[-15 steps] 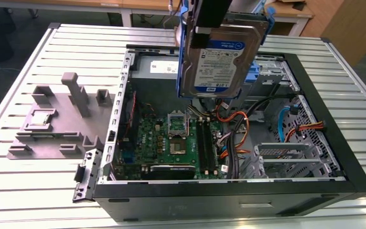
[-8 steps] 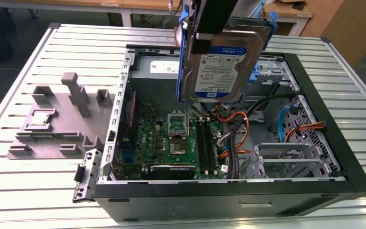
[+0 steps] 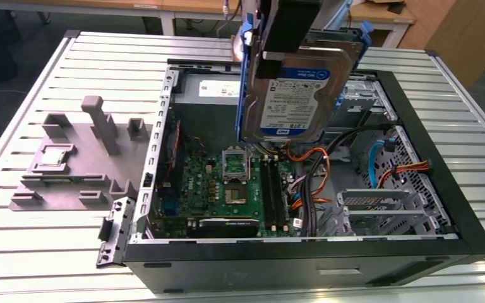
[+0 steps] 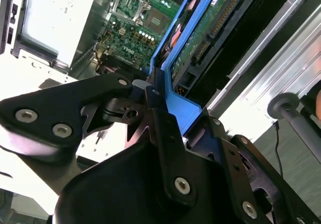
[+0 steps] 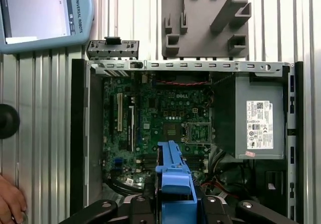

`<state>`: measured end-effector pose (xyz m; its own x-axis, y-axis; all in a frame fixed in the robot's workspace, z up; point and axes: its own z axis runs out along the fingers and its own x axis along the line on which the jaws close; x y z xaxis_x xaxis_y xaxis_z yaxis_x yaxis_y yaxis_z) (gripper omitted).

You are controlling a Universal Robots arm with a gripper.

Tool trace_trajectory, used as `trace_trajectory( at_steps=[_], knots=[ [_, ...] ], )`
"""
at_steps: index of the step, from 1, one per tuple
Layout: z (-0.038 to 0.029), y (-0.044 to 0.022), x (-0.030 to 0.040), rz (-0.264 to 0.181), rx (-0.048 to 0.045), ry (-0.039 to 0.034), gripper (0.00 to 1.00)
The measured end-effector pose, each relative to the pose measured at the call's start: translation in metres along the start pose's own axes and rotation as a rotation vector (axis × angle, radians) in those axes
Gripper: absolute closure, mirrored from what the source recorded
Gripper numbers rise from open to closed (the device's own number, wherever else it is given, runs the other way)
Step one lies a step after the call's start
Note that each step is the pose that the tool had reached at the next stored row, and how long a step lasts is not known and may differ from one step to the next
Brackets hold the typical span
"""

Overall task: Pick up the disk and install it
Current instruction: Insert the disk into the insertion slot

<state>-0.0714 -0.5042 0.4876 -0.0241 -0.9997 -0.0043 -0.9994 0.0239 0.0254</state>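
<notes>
Leftmost in the exterior view, a grey moulded fixture lay on the slatted metal table, just beside the open computer case. Inside the case, the green motherboard covered the floor toward the exterior view's left, with the grey power-supply box behind it. Over the board's right edge hung the disk — raised, on edge, its label facing the camera. In the second wrist view the pincer was closed on the blue rail at the disk's upper end. Further right sat a metal drive cage among orange and black cables. I judged the disk dense and rigid, with smooth metal faces that could slip and a bare circuit board best left untouched — so the plastic rail looked the sound place to hold, though a grip at one end would let the weight swing.
</notes>
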Motion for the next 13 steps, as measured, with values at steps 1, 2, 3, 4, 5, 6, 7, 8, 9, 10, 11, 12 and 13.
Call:
trace_trajectory(
  at_steps=[1,2,3,4,5,6,7,8,9,10,11,12,13],
  knots=[
    [0.0006,-0.0015,0.0000,0.000,0.0005,0.0003,0.63],
    [0.0012,-0.0033,0.0000,0.000,0.0010,0.0008,0.63],
    [0.0018,-0.0054,0.0000,0.000,0.0014,0.0014,0.63],
    [0.0022,-0.0075,0.0000,0.000,0.0018,0.0017,0.63],
    [0.0027,-0.0095,-0.0001,0.000,0.0021,0.0019,0.63],
    [0.0031,-0.0119,-0.0001,0.000,0.0023,0.0021,0.63],
    [0.0034,-0.0142,-0.0002,0.000,0.0026,0.0022,0.63],
    [0.0037,-0.0163,-0.0002,0.000,0.0028,0.0023,0.63],
    [0.0040,-0.0182,-0.0002,0.000,0.0030,0.0025,0.63],
    [0.0042,-0.0198,-0.0003,0.000,0.0030,0.0027,0.63],
    [0.0044,-0.0209,-0.0003,0.000,0.0030,0.0028,0.63],
    [0.0045,-0.0219,-0.0003,0.000,0.0030,0.0030,0.63],
    [0.0046,-0.0227,-0.0003,0.000,0.0030,0.0031,0.63]
  ],
)
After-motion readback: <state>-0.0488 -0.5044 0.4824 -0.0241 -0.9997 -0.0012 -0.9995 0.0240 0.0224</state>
